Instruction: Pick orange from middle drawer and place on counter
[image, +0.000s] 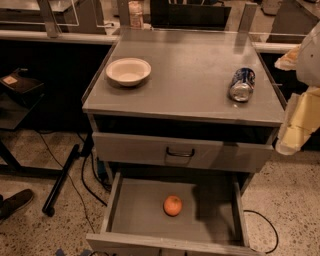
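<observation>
Observer: Nearest you, wide shallow grey metal drawer, pulled out toward the camera. Small round orange fruit rests on its flat floor, about mid-width, apart from both side walls. The drawer stands open, so the fruit lies exposed to a reach from above.

Checker: Agreed. Nothing touches the fruit, so your pick is not yet done. Where is the hand?

Observer: Pale cream hand at the right edge of view, just beside the cabinet's right side, well apart from the fruit. Open or closed: open.

Checker: Note the closed grey drawer front with dark bar handle directly above the open drawer. It shadows the rear of the floor. Judgement: you would come down forward of it.

Observer: Destination is the broad flat grey metal surface on top. Round white bowl sits rear left. Blue-silver can lies on its side near the right rim. The bare stretch between them looks the sensible spot.

Checker: Risk: a round fruit may roll, and raised rims show at the sides only. Set it down gently, back from the front edge.
</observation>
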